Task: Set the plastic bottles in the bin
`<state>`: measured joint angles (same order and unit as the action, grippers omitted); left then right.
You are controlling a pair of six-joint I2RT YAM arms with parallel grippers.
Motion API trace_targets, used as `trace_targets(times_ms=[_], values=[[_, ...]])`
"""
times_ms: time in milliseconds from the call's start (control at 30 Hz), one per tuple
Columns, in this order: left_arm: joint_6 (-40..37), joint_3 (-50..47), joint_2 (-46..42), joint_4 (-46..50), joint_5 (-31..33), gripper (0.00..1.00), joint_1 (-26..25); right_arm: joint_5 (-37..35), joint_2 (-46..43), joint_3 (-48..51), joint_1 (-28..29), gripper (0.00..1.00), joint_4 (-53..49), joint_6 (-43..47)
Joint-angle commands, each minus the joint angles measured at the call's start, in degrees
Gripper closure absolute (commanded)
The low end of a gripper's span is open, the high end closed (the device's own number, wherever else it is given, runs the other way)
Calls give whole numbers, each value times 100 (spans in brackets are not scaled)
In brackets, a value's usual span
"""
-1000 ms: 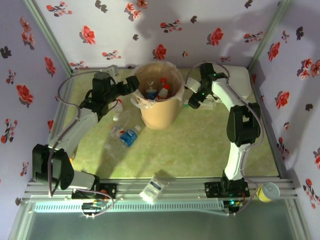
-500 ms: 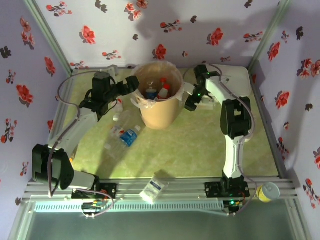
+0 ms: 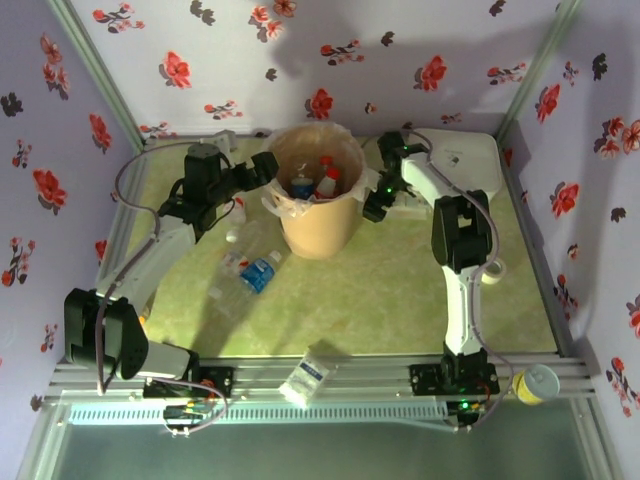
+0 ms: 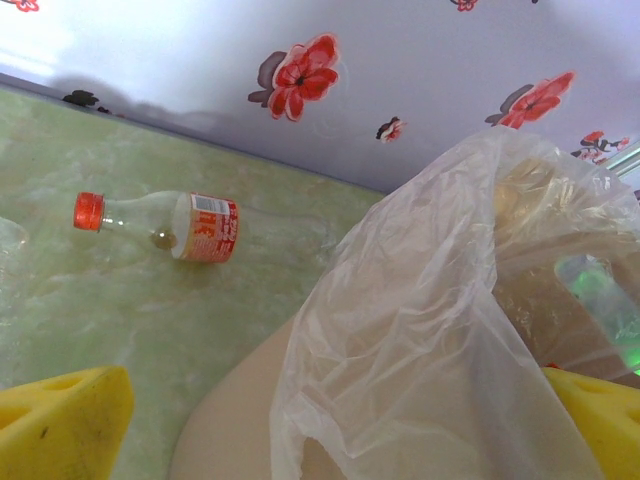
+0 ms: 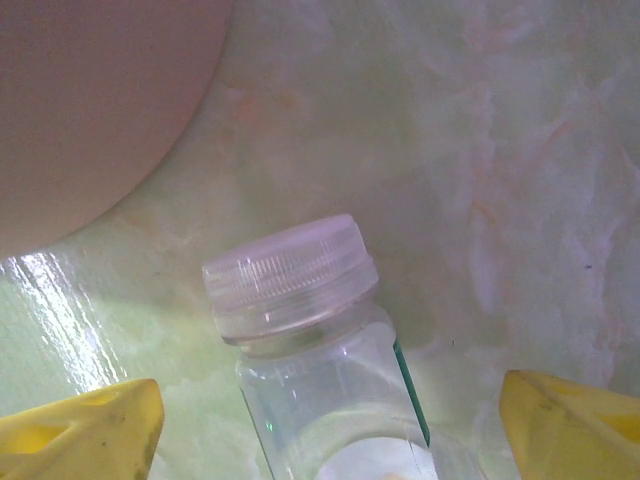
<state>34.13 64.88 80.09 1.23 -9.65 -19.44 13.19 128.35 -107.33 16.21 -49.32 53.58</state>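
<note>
A pale green, marble-patterned surface (image 3: 400, 300) sits inside lilac walls printed with red flowers. Nearest the arm bases, 2 plastic bottles lie on their sides left of centre: a blue-labelled one (image 3: 259, 272) and a clear one (image 3: 240, 238) just beyond it. Behind them stands the bin (image 3: 318, 225), a tall round tan bucket lined with a thin, crinkled clear bag (image 4: 430, 330). At least 2 bottles (image 3: 316, 183) rest inside it.

The left pincer (image 3: 266, 168) hovers at the bin's left rim, spread wide and holding nothing. The right pincer (image 3: 376, 205) is low beside the bin's right wall, open around a clear bottle (image 5: 320, 380) that appears to lie on the surface. Its yellow fingers (image 5: 90, 425) stand well apart from the bottle on both sides, so nothing is gripped yet. Further back, a red-capped, red-labelled bottle (image 4: 160, 225) lies near the wall.

That clear bottle is smooth, round and thin-walled, with a ribbed translucent cap (image 5: 288, 270). Pinched off-centre near the neck, it could roll or squirt out sideways, and a hard squeeze may buckle it. It lies close to the bin, so the lift could knock the wall or snag the loose liner draped over the rim and drag the bag.
</note>
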Motion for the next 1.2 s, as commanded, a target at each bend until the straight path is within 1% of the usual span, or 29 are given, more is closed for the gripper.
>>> trace_targets(times_ms=[0, 67, 167, 267, 300, 367, 400, 500, 533, 567, 600, 767, 867, 933, 1000, 1067, 1100, 1167], values=[[-91, 90, -38, 68, -37, 1, 58, -195, 207, -77, 122, 14, -41, 44], [-92, 86, -46, 70, -37, 1, 68, -267, 250, -88, 120, 15, -17, 13], [-91, 86, -40, 61, -37, 1, 72, -330, 278, -94, 121, 20, 21, -56], [-86, 95, -25, 61, -37, 1, 72, -371, 269, -87, 128, 34, 28, -88], [-89, 95, -21, 60, -37, 1, 72, -407, 261, -89, 133, 37, 21, -102], [-84, 95, -26, 57, -46, 1, 70, -440, 203, -64, 129, 38, 28, -138], [-85, 93, -29, 60, -46, 1, 69, -444, 134, -24, 133, 41, 42, -146], [-86, 103, -29, 60, -46, 1, 72, -467, -148, 111, 120, 43, 128, -267], [-84, 101, -29, 61, -46, 1, 70, -456, -276, 158, 111, 46, 140, -317], [-86, 104, -20, 61, -46, 1, 69, -451, -366, 196, 102, 47, 155, -386], [-84, 104, -20, 59, -46, 1, 67, -433, -506, 216, 86, 50, 139, -454], [-82, 87, -27, 36, -46, 1, 72, -529, -1076, 294, 15, 52, -38, -885], [-68, 77, -20, 17, -46, 1, 72, -577, -1497, 443, -36, 56, 7, -1378], [-58, 68, -12, -14, -46, 1, 70, -399, -1879, 720, -51, 59, 252, -1762], [-51, 68, 5, -32, -46, 1, 70, -225, -2182, 983, -63, 59, 444, -1934], [-40, 77, 22, -38, -54, 1, 72, -283, -2277, 1045, -48, 54, 450, -1902], [-41, 86, 23, -38, -62, 1, 67, -518, -2229, 1039, -52, 50, 455, -1830], [-30, 86, 24, -54, -62, 1, 72, -1009, -1993, 906, -55, 31, 323, -1628]])
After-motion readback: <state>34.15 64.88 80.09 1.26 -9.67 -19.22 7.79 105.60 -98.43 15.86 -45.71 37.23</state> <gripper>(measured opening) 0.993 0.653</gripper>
